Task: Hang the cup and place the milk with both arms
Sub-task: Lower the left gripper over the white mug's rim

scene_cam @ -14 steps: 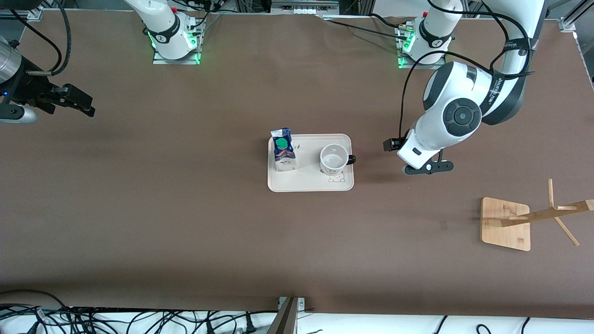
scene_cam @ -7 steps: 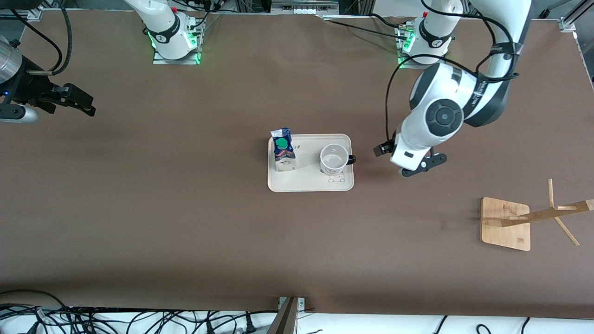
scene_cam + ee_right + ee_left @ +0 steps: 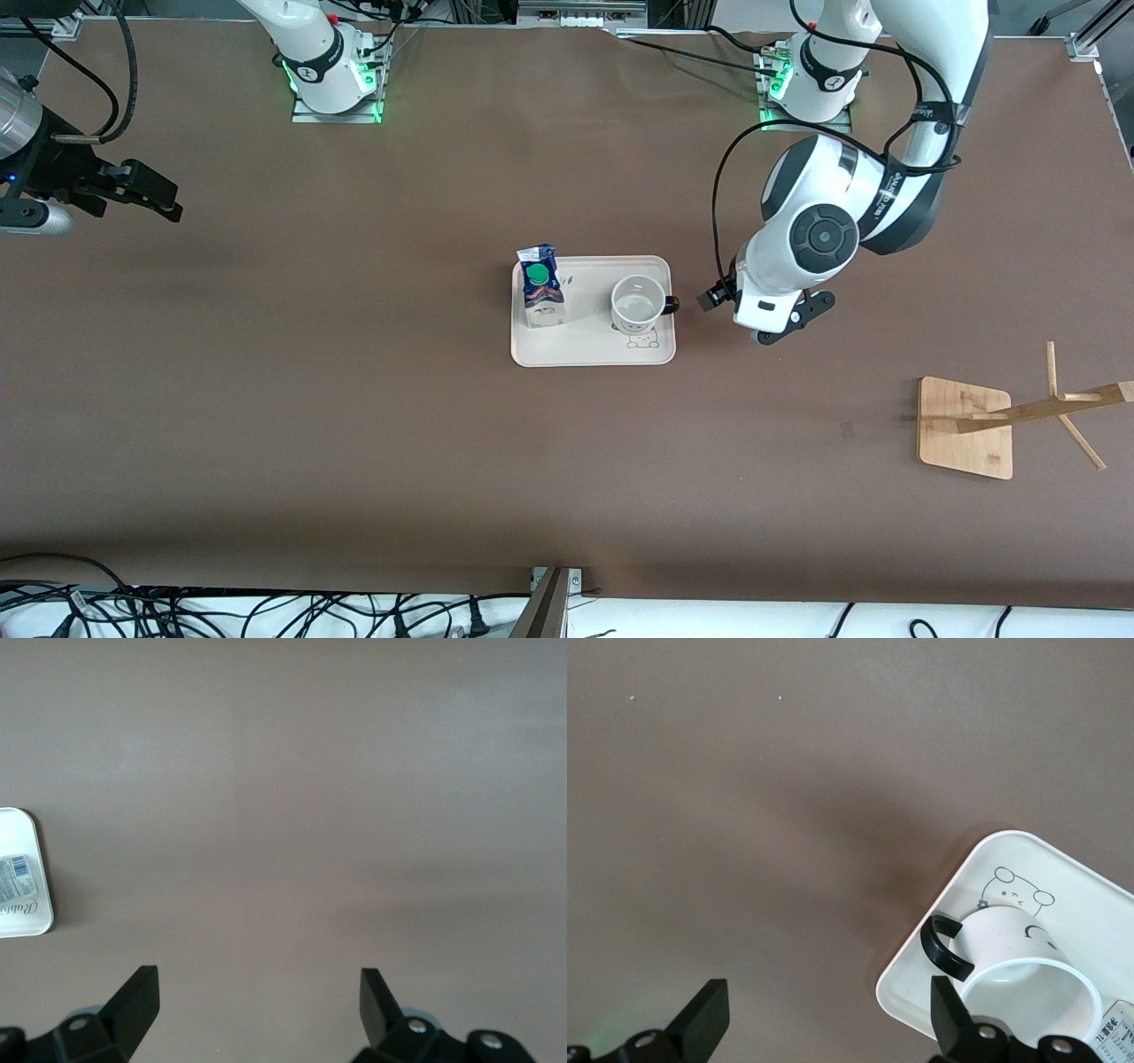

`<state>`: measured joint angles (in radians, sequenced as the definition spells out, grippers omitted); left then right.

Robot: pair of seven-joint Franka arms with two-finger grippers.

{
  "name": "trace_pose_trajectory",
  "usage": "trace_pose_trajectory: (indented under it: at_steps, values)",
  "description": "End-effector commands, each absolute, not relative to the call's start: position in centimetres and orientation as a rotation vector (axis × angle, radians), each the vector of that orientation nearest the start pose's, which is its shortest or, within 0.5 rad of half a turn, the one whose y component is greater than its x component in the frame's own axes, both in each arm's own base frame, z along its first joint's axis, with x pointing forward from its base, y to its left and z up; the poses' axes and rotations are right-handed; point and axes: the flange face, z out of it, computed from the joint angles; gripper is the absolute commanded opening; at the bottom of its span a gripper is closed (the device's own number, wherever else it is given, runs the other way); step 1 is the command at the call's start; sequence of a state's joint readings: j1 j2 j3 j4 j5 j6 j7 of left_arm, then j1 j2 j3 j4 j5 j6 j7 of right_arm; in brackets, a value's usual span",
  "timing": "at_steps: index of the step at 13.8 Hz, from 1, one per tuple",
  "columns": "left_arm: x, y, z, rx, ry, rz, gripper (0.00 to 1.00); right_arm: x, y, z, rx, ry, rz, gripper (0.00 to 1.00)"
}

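The cup [image 3: 638,306] stands upright on a white tray [image 3: 592,351], its black handle pointing toward the left arm's end of the table. The milk [image 3: 540,288] stands on the same tray beside the cup, toward the right arm's end. My left gripper [image 3: 788,324] hovers over the bare table just off the tray, beside the cup's handle. In the left wrist view this gripper [image 3: 828,997] is open and empty, with the cup [image 3: 1010,943] close to one finger. My right gripper [image 3: 162,200] waits open over the table's right-arm end, empty [image 3: 257,981].
A wooden cup rack [image 3: 966,428] with slanted pegs stands near the left arm's end, nearer to the front camera than the tray. The right wrist view catches a corner of the tray [image 3: 18,824] with the milk [image 3: 16,895]. Brown tabletop surrounds the tray.
The left arm has swung toward the tray, bringing its open gripper close to the cup's handle. The right arm, cup and milk have not moved.
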<state>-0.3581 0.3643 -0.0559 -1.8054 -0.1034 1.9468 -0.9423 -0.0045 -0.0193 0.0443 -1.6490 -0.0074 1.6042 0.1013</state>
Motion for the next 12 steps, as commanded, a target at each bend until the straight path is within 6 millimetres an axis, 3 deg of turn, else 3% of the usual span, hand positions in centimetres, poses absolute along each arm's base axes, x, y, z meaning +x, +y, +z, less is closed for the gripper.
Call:
trace_pose_trajectory:
  at_steps: [1,3,7,9,12]
  values:
    - [56.6,-26.6,32.5,-2.927,-0.963,0.370,1.00,54.9,2.2,60.7,-3.161,0.077,0.042,1.00]
    - [56.2,-28.0,32.5,-2.905,-1.028,0.335,1.00,54.9,2.2,60.7,-3.161,0.077,0.042,1.00]
    - [55.5,-29.3,35.8,-2.848,-1.221,0.280,1.00,54.9,2.2,60.7,-3.161,0.077,0.042,1.00]
    - [54.6,-31.0,35.9,-2.781,-1.338,0.265,1.00,54.9,2.2,60.7,-3.161,0.077,0.046,1.00]
    - [54.6,-31.1,35.7,-2.697,-1.478,0.261,1.00,54.9,2.2,60.7,-3.162,0.077,0.049,1.00]
